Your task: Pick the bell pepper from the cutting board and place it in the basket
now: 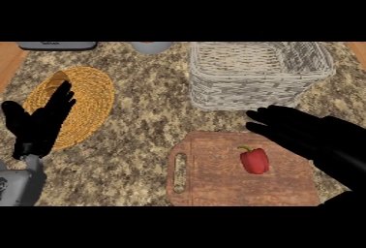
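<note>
Just left of the open right hand (312, 134) lies the bell pepper (254, 161). Likely the approach step; next, curl round it.

right hand (307, 133) covers cutting board (214, 179) corner; grey slab (57, 45), grey round item (150, 46) cut off

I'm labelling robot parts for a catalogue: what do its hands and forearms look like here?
Both hands are black, with slender fingers and a thumb: left hand, right hand. The left forearm is grey and boxy; the right forearm is out of view.
</note>
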Available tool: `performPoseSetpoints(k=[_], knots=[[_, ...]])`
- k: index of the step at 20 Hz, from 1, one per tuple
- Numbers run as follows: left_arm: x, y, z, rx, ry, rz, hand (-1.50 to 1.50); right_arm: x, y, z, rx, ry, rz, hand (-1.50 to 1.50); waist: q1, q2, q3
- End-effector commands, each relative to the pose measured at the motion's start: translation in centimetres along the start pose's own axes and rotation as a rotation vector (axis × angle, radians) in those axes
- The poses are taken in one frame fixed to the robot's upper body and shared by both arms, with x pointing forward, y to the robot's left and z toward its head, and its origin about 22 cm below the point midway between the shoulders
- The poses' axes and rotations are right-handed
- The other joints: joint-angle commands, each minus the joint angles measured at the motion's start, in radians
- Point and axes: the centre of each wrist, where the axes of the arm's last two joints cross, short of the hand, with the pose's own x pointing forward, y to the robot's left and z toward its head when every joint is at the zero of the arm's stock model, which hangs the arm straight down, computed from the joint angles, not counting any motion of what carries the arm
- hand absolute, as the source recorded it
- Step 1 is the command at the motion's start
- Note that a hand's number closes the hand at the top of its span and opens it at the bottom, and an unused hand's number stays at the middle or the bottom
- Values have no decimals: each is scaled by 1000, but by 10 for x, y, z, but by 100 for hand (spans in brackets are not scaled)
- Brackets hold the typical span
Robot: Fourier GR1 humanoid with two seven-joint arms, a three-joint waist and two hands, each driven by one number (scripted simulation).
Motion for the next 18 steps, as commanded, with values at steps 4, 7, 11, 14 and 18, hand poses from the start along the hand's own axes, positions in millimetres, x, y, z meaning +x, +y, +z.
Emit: performPoseSetpoints(k=[4, 7, 11, 14, 18], knots=[[-10, 4, -8, -15, 3, 5, 0, -35, 65, -40, -27, -25, -74, -150, -2, 1, -1], [-4, -9, -7, -5, -1, 13, 0, -42, 94, -59, 34, -2, -1, -150, -1, -1, -1], [3, 5, 1, 12, 7, -8, 0, -60, 85, -54, 59, 49, 11, -150, -5, -4, -2], [4, 4, -6, 4, 12, 9, 0, -62, 83, -73, 96, 71, 54, -150, -3, -4, -2], [-20, 12, 1, 3, -2, 18, 0, -54, 99, -54, 128, 74, 54, -150, -10, -5, -2]])
